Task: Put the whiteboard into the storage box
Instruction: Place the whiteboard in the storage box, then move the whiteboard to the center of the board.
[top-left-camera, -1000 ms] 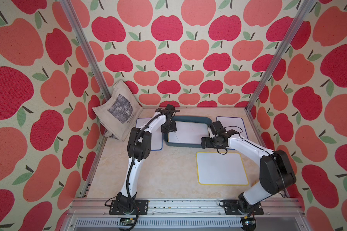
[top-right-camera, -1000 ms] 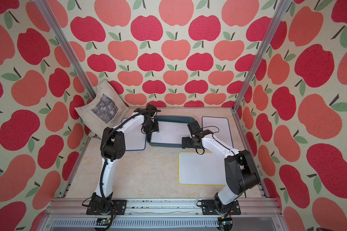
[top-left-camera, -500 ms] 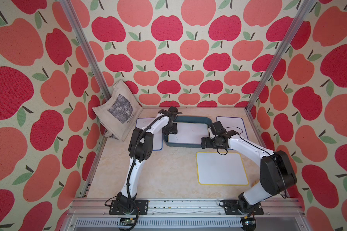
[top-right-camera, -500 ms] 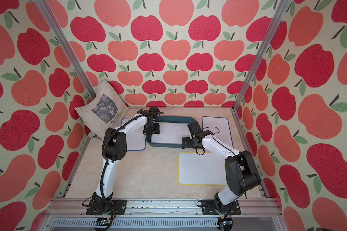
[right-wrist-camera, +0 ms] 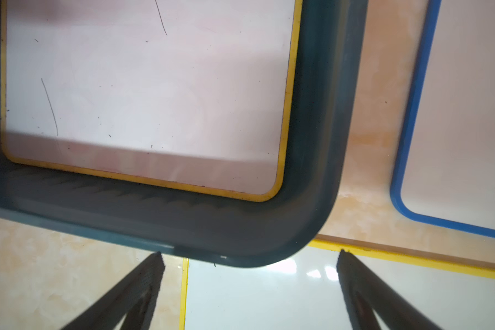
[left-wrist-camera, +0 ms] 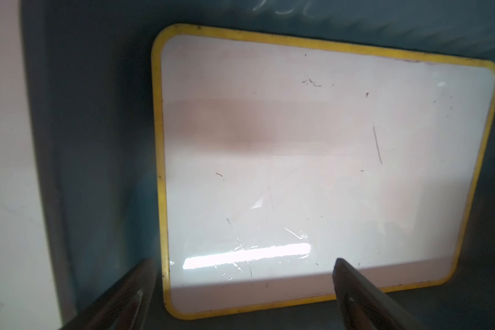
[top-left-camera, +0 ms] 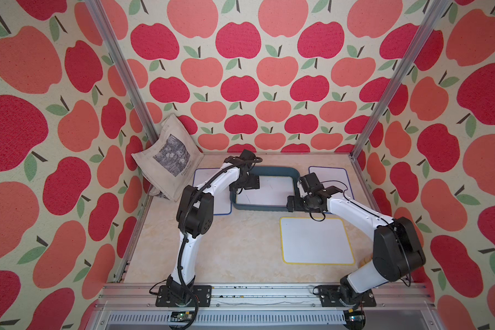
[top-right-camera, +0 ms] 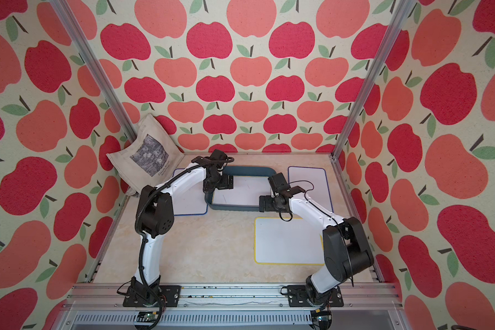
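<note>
The storage box (top-left-camera: 272, 171) (top-right-camera: 249, 171) is a shallow teal tray at the back middle of the table. A yellow-framed whiteboard (top-left-camera: 269, 191) (top-right-camera: 243, 193) (left-wrist-camera: 312, 171) (right-wrist-camera: 143, 91) lies flat inside it. My left gripper (top-left-camera: 245, 183) (top-right-camera: 219, 183) (left-wrist-camera: 245, 262) hangs open over the box's left end and that board's short edge, holding nothing. My right gripper (top-left-camera: 293, 202) (top-right-camera: 265, 203) (right-wrist-camera: 249, 253) is open at the box's near right corner (right-wrist-camera: 312, 200), above the corner of a second yellow-framed whiteboard (top-left-camera: 316, 241) (top-right-camera: 287, 241) (right-wrist-camera: 269, 294) on the table.
A blue-framed whiteboard (top-left-camera: 222, 205) lies left of the box, partly under my left arm. Another blue-framed one (top-left-camera: 330, 177) (right-wrist-camera: 463, 128) lies to its right. A beige tote bag (top-left-camera: 166, 157) leans in the back left corner. Patterned walls close three sides.
My left gripper's jaws have opened wide over the box's left end, and the whiteboard lies free in the box. The right arm has not moved.
</note>
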You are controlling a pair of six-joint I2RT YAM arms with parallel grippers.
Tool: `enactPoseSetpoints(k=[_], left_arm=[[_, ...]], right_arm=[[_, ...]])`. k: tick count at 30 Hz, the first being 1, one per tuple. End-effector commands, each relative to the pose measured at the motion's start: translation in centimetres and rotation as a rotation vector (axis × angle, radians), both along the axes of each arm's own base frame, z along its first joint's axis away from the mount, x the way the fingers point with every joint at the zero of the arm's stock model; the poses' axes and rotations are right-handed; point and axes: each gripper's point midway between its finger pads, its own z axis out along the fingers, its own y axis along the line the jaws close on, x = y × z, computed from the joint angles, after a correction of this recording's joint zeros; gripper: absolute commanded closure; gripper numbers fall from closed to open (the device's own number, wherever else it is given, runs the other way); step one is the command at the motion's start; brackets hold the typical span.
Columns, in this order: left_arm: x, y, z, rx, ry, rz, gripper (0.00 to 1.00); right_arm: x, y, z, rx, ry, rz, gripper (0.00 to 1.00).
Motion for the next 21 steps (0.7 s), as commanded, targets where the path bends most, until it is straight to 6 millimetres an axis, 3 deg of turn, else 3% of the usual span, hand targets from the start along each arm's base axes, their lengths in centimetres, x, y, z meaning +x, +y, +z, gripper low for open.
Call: enactPoseSetpoints(k=[1, 6, 9, 13, 16, 21], left_arm=[[0.7, -0.5, 4.2, -0.077, -0.124, -0.016, 0.01], [0.0, 1.0, 9.4, -0.111, -0.327, -0.027, 0.01], [-0.8, 3.8, 11.9, -0.164, -0.42, 0.048, 0.01], [-1.3, 7.5, 12.5, -0.363, -0.39, 0.144, 0.01], [-2.2, 9.8, 12.1, -0.309, -0.423, 0.178, 0.0], [-4.4, 9.8, 14.6, -0.127, -0.677, 0.06, 0.01]], right_arm=[[-0.4, -0.5, 0.7, -0.002, -0.013, 0.0, 0.01], [-0.4, -0.4, 1.9, 0.002, -0.053, 0.018, 0.01], [-0.6, -0.1, 2.5, 0.003, -0.092, 0.042, 0.01], [-1.0, 0.9, 3.0, 0.009, -0.13, 0.069, 0.01], [-1.2, 1.6, 3.5, 0.008, -0.15, 0.076, 0.01], [-1.9, 2.6, 4.5, 0.027, -0.18, 0.069, 0.01]])
